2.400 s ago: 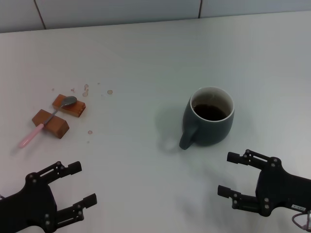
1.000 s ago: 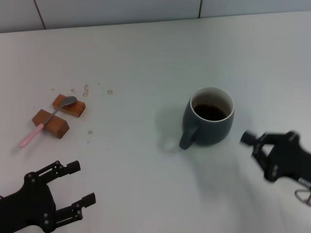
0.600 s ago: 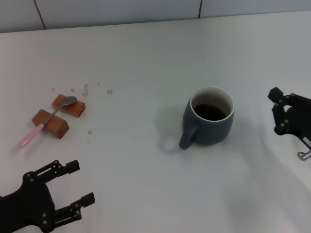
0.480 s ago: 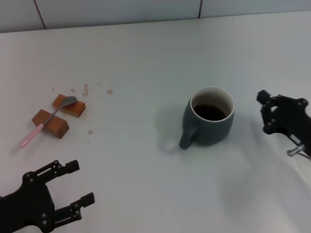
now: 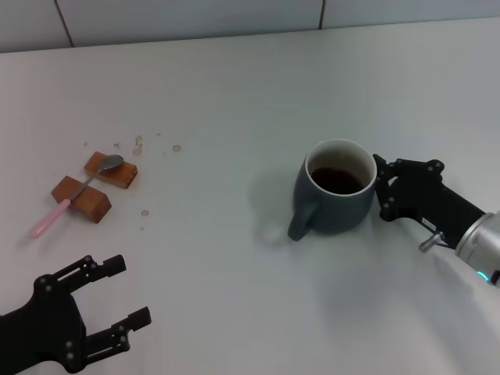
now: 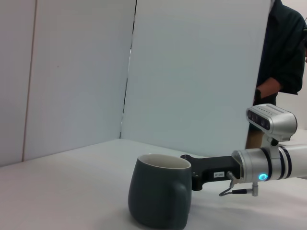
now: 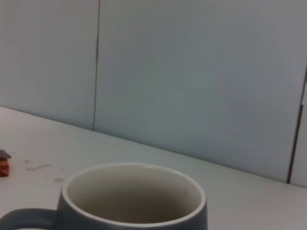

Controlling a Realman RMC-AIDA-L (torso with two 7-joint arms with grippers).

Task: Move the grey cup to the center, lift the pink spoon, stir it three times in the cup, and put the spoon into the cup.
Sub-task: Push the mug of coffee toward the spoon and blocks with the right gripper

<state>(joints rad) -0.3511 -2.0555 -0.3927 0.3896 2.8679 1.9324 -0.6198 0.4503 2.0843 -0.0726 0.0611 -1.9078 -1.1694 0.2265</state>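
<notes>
The grey cup [image 5: 334,205] stands right of the table's middle with dark liquid inside and its handle toward the front left. It also shows in the left wrist view [image 6: 159,197] and the right wrist view [image 7: 133,197]. My right gripper [image 5: 381,188] is shut, its fingertips right at the cup's right side; I cannot tell if they touch. It shows in the left wrist view [image 6: 193,174] too. The pink spoon [image 5: 80,191] lies across two brown blocks at the left. My left gripper [image 5: 129,291] is open and empty at the front left.
The two brown blocks [image 5: 81,198] [image 5: 112,169] hold the spoon off the table. Small spill spots [image 5: 176,148] lie behind them. A white wall runs along the table's far edge [image 5: 234,31]. A person [image 6: 282,57] stands beyond the table in the left wrist view.
My right gripper swung from the front right out to the right, then moved in to the cup's right side. The cup, spoon and left arm stayed put.
</notes>
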